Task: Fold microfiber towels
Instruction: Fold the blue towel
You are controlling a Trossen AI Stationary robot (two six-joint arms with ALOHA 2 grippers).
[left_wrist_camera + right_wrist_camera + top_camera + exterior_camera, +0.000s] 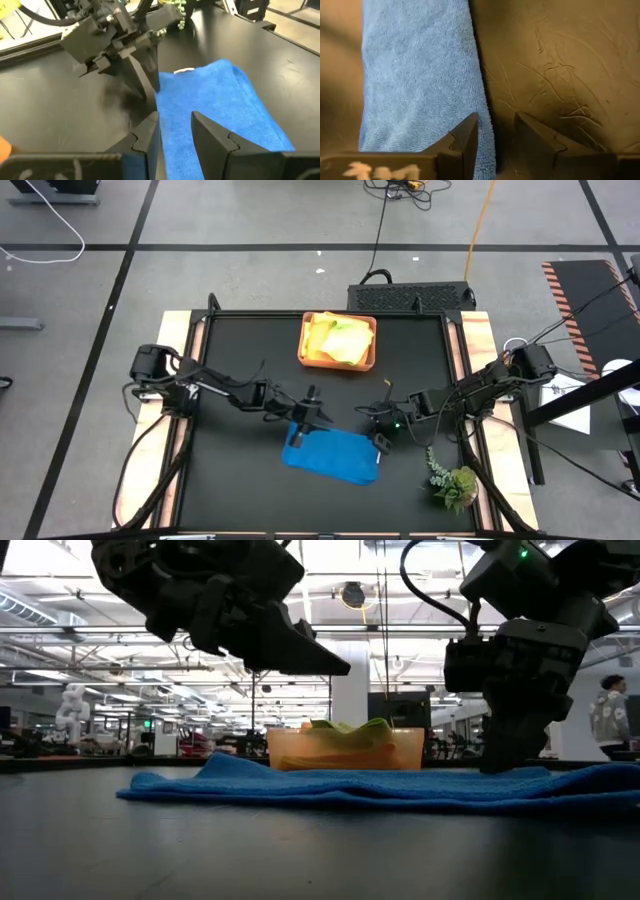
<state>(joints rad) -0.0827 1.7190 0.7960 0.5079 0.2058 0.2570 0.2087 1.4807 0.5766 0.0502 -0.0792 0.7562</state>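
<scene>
A blue microfiber towel (335, 457) lies flat on the black table, near its front edge, as a folded-looking oblong. My left gripper (298, 430) hovers open above the towel's left end, and the low view shows its fingers (320, 660) well clear of the cloth. The left wrist view looks between the open fingers of my left gripper (175, 127) onto the towel (220, 105). My right gripper (381, 442) stands open at the towel's right end, fingers pointing down. Yellow and lime green towels (335, 338) lie in the tray. My right gripper has its fingertips (503, 762) down at table height by the blue towel's right-hand edge (482, 115). One finger stands over that edge and the other over bare table. Whether a finger touches the cloth I cannot tell.
An orange-tan tray (304, 345) stands at the table's far middle. A small green plant sprig (452, 480) lies near the front right corner. Bare black tabletop lies to the left of the towel and between the towel and the tray.
</scene>
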